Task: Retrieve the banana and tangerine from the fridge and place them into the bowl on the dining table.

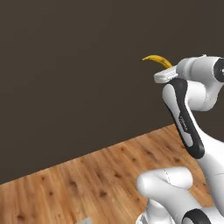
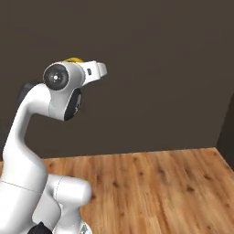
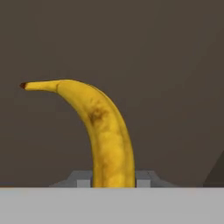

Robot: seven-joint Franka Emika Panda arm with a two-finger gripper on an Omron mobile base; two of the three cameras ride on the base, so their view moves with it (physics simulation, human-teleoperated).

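Note:
My gripper (image 1: 162, 69) is raised high and is shut on the lower end of the banana (image 1: 156, 60). The banana is yellow and curved, with a dark tip that arcs up and to the left. In the hand view the banana (image 3: 107, 131) rises from between the two grey fingertips (image 3: 81, 177) and bends left against a dark wall. From the right base view a sliver of the banana (image 2: 73, 60) peeks over the white wrist, behind the gripper (image 2: 96, 69). The tangerine, fridge, bowl and dining table are out of view.
A plain dark brown wall (image 1: 78, 78) stands ahead of the arm. Wooden plank floor (image 2: 155, 192) stretches below it. A darker wall edge (image 2: 227, 128) juts in at the right of the right base view.

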